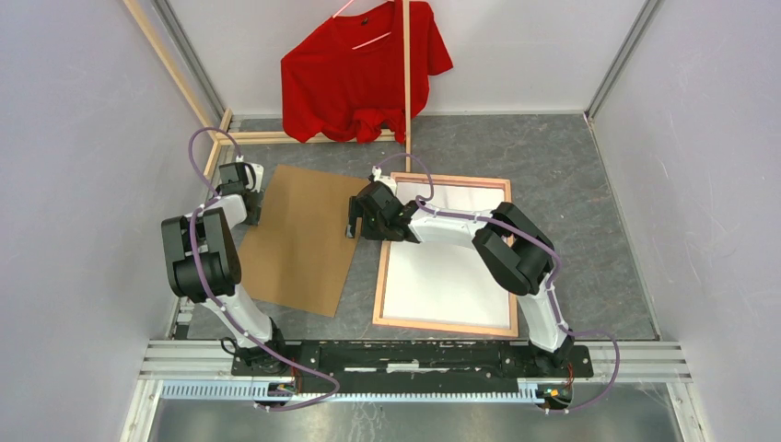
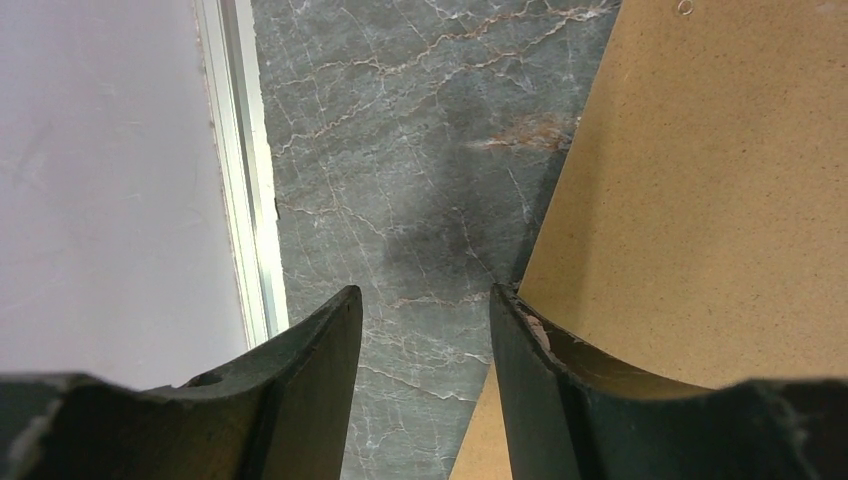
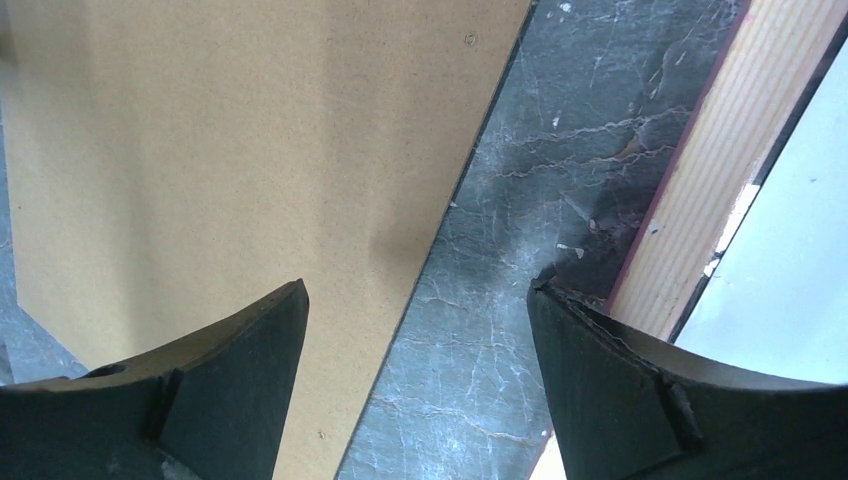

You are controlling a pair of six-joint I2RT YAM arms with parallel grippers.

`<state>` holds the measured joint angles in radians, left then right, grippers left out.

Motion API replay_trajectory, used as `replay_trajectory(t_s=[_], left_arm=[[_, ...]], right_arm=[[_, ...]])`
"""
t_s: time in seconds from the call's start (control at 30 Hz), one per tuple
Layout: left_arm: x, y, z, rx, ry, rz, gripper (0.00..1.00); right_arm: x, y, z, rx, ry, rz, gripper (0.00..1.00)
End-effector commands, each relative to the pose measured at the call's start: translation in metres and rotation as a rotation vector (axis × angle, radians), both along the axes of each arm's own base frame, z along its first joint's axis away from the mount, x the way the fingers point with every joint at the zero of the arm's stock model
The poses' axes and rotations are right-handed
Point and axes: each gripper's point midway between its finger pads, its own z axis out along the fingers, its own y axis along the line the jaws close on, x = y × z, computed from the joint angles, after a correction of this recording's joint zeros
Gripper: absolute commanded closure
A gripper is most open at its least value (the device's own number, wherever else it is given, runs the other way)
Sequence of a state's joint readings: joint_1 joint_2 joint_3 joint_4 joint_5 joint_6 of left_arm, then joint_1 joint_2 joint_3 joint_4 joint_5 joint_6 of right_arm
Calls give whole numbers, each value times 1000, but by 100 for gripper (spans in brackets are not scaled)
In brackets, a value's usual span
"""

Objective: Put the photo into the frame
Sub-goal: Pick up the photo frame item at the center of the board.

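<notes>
The frame (image 1: 385,267) lies back-up on the grey table, pale wood with a pink edge. The photo (image 1: 451,272) lies inside it, white back up. In the right wrist view the frame's left strip (image 3: 715,180) and the photo's white back (image 3: 800,250) sit at the right. My right gripper (image 1: 357,219) (image 3: 420,295) is open and empty, above the bare gap between the frame and the brown backing board (image 1: 299,239). My left gripper (image 1: 250,195) (image 2: 425,295) is open and empty over the board's left edge (image 2: 700,200).
A red shirt (image 1: 359,74) hangs on a wooden-stick rack (image 1: 406,83) at the back. Pale enclosure walls close in left (image 2: 100,180) and right. A metal rail (image 1: 414,354) with the arm bases runs along the near edge.
</notes>
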<state>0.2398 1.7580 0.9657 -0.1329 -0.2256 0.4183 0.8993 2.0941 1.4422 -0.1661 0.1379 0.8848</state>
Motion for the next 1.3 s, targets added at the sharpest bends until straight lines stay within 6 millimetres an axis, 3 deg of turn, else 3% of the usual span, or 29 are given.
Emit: replay_trajectory(t_s=[0.0,0.2,0.43,0.63,1.0,1.27], left_arm=[[-48,-38,-50,-160,219,-91,42],[-55,-52,-55,-229,250,-120,44],[-62,-63,-58,-266,282,-165,49],[-67,-73,-62,-302,312,-206,51],[-75,-82,-67,-333,361,-244,57],[-75,-84,-67,-329,370,-249,59]], right_arm=[[9,-9,-13,-37,8,-36,12],[13,17,-27,66,61,-43,13],[25,37,-14,196,65,-72,13],[32,52,12,390,70,-73,13],[24,90,88,771,77,49,15],[16,99,123,880,41,124,16]])
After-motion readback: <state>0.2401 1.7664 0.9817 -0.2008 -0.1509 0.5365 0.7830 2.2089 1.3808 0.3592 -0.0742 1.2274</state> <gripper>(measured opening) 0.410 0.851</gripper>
